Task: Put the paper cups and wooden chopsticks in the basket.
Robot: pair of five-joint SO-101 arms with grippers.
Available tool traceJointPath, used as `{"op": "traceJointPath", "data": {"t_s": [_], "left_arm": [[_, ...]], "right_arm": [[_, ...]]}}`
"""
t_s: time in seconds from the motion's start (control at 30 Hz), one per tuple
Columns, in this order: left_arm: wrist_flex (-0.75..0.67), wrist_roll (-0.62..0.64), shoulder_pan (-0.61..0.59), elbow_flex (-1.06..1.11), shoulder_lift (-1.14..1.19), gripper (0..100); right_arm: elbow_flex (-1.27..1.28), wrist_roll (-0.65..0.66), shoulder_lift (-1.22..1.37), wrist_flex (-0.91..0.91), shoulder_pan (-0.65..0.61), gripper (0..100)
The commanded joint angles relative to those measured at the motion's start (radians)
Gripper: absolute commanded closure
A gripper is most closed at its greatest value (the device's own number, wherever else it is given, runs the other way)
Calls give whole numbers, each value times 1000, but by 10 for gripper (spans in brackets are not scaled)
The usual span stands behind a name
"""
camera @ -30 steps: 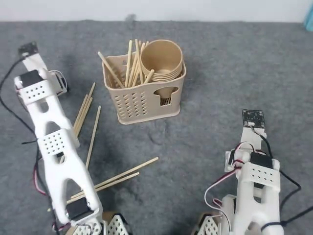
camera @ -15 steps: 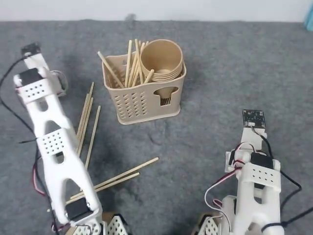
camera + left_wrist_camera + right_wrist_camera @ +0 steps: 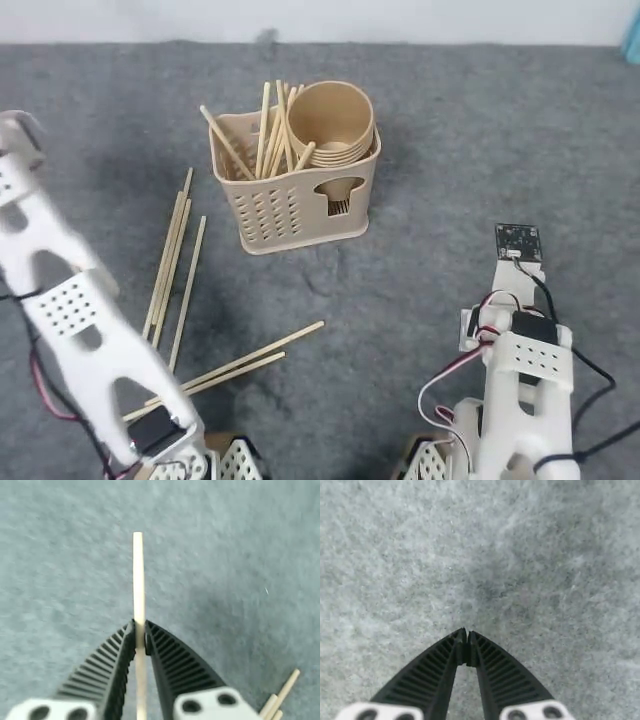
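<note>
The beige basket point(image 3: 296, 205) stands at the middle back, holding stacked paper cups point(image 3: 332, 120) and several upright wooden chopsticks point(image 3: 265, 128). More chopsticks point(image 3: 168, 258) lie on the carpet left of the basket, and a pair point(image 3: 235, 366) lies in front of it. My left gripper point(image 3: 140, 632) is shut on one wooden chopstick point(image 3: 138, 580), held above the carpet at the far left. My right gripper point(image 3: 465, 640) is shut with nothing in it, over bare carpet at the near right.
Grey carpet point(image 3: 460, 150) covers the table. The left arm point(image 3: 70, 310) stretches along the left edge; the right arm point(image 3: 520, 370) sits folded at the near right. A pale wall strip runs along the back.
The left arm has swung left and lifted, carrying one chopstick away from the group left of the basket. The right arm has not moved.
</note>
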Motion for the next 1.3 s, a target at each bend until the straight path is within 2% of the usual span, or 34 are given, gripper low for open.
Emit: {"op": "traceJointPath", "data": {"t_s": [0.0,0.13,0.23,0.4,0.53,0.77,1.03,1.13,1.27], "left_arm": [[41,-9,-44,-8,-141,990],[44,-9,-97,-4,-238,990],[44,-11,-126,84,-359,990],[38,-46,-117,533,-718,990],[8,-52,-34,891,-1026,989],[-258,-48,100,1267,-1462,989],[-535,-48,236,1650,-1824,989],[-709,-48,299,1819,-1935,989],[-1037,-54,397,2077,-2085,989]], "right_arm": [[-6,15,-28,-13,-10,990],[-6,15,-27,-28,-10,990],[-6,15,-27,-28,-10,990],[-6,15,-28,-28,-10,990],[-6,15,-28,-27,-10,990],[-6,15,-28,-19,-4,990],[-6,15,-28,-19,-4,990],[-6,15,-28,-19,-2,990],[-6,15,-28,-19,-2,990]]}}
